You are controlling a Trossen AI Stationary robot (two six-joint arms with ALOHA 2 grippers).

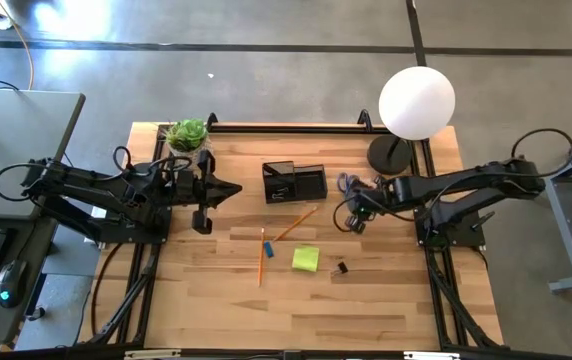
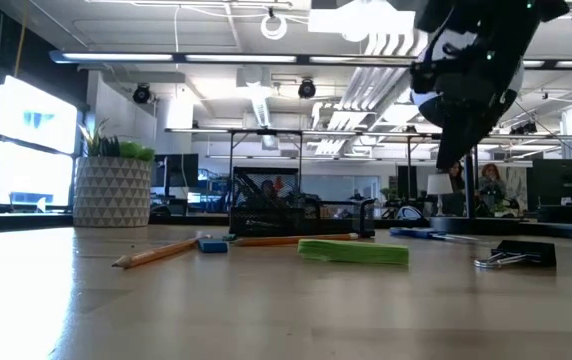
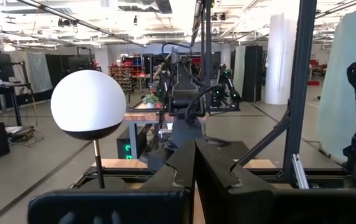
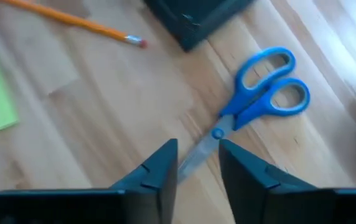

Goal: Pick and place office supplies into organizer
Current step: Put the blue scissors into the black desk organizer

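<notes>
Right claw (image 4: 196, 165) hangs over the blue-handled scissors (image 4: 252, 106), fingers apart with the blade end showing in the gap between them, so it looks lined up to close on the blades near the pivot; nothing gripped yet, and contact with the blades can't be told. The scissors lie flat on the worktop (image 1: 266, 300) at about 3 o'clock of the black organizer (image 1: 294, 182), just beside it, handles pointing away from the claw, likely why the approach comes from the blade side. Left claw (image 1: 228, 190) waits at 9 o'clock of the organizer, fingers together, holding nothing, parked clear of the work. Rest of the supplies lie loose at roughly 6 o'clock of the organizer: one orange pencil (image 1: 296, 224) slanting toward it, a second pencil (image 1: 261, 258) running near straight, a small blue piece (image 1: 265, 247) touching or just beside that pencil, the yellow-green sticky pad (image 1: 305, 259), and a black binder clip (image 1: 341, 268) at 3 o'clock of the pad. Organizer's contents are hard to make out. Potted plant (image 1: 187, 133) and globe lamp (image 1: 416, 102) sit at the far edge, out of the way.
</notes>
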